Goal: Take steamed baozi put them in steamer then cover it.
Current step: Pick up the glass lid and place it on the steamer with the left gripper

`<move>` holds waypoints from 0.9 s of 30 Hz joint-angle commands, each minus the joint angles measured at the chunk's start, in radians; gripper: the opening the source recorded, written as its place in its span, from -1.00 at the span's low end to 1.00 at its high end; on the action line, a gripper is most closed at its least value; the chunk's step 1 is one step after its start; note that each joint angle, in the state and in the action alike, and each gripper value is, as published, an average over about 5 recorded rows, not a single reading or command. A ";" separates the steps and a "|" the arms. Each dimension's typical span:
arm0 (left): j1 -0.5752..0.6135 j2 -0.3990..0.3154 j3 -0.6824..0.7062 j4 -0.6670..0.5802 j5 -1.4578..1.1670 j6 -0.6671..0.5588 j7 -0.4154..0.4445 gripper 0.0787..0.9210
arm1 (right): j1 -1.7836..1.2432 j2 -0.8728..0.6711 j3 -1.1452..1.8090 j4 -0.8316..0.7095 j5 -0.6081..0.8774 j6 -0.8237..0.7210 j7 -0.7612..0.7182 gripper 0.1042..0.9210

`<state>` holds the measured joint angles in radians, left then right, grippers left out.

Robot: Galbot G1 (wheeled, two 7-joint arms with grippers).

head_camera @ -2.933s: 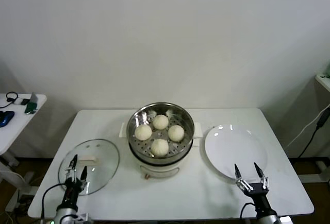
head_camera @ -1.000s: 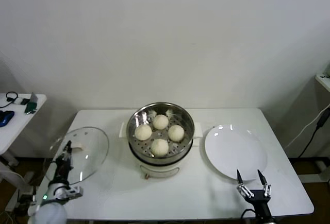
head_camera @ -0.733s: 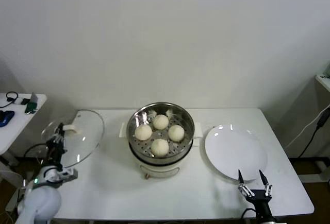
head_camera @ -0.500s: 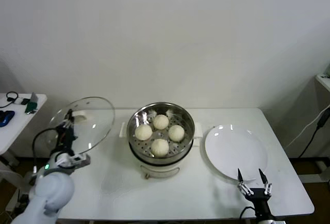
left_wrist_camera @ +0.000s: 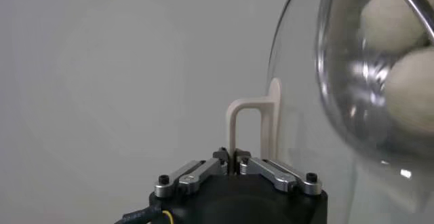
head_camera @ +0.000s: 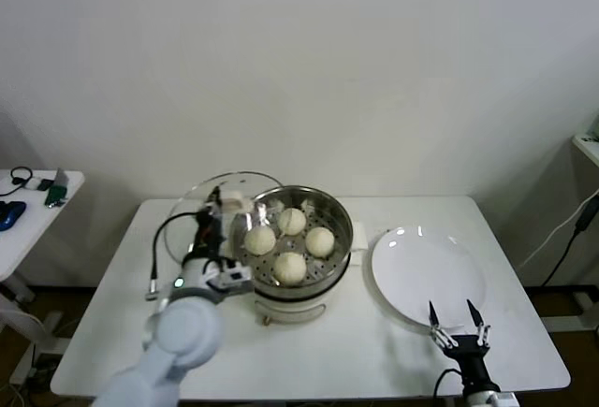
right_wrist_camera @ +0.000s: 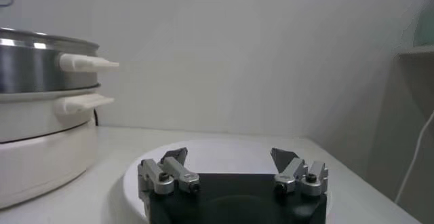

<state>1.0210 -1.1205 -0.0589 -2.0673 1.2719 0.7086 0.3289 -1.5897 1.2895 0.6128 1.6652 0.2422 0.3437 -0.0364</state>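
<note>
Several cream-white steamed baozi (head_camera: 290,267) lie in the shiny steel steamer (head_camera: 344,218) at the table's middle. My left gripper (head_camera: 217,218) is shut on the white bar handle (left_wrist_camera: 254,120) of the cover (head_camera: 192,209), a clear glass lid. The lid hangs tilted in the air, its edge over the steamer's left rim. In the left wrist view the baozi (left_wrist_camera: 397,22) show through the lid's glass (left_wrist_camera: 305,130), with the left gripper (left_wrist_camera: 234,156) at the handle's foot. My right gripper (head_camera: 454,316) (right_wrist_camera: 230,157) stands open and empty at the white plate's near edge.
A flat white plate (head_camera: 428,271) (right_wrist_camera: 224,145) lies right of the steamer. The steamer (right_wrist_camera: 34,62) sits on a white pot base (head_camera: 290,312) with side handles. A small side table (head_camera: 37,215) with gadgets stands far left. A wall rises behind the table.
My left gripper lifted the lid off the table's left side and carried it right, up to the steamer's left rim. The right gripper stayed put, open.
</note>
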 commanded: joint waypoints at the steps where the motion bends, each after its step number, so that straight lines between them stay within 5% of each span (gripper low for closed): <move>1: -0.103 -0.245 0.214 0.067 0.280 0.077 0.164 -0.86 | 0.015 -0.010 -0.005 -0.008 -0.011 -0.010 -0.001 0.76; 17: -0.090 -0.394 0.212 0.213 0.278 0.077 0.033 -0.86 | 0.016 -0.023 -0.007 -0.018 -0.015 -0.014 -0.001 0.76; 27: -0.065 -0.322 0.180 0.233 0.259 0.077 -0.027 -0.86 | 0.021 -0.017 -0.004 -0.024 -0.016 -0.010 0.000 0.76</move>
<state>0.9461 -1.4555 0.1234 -1.8751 1.5184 0.7366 0.3553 -1.5708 1.2714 0.6075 1.6445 0.2278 0.3320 -0.0379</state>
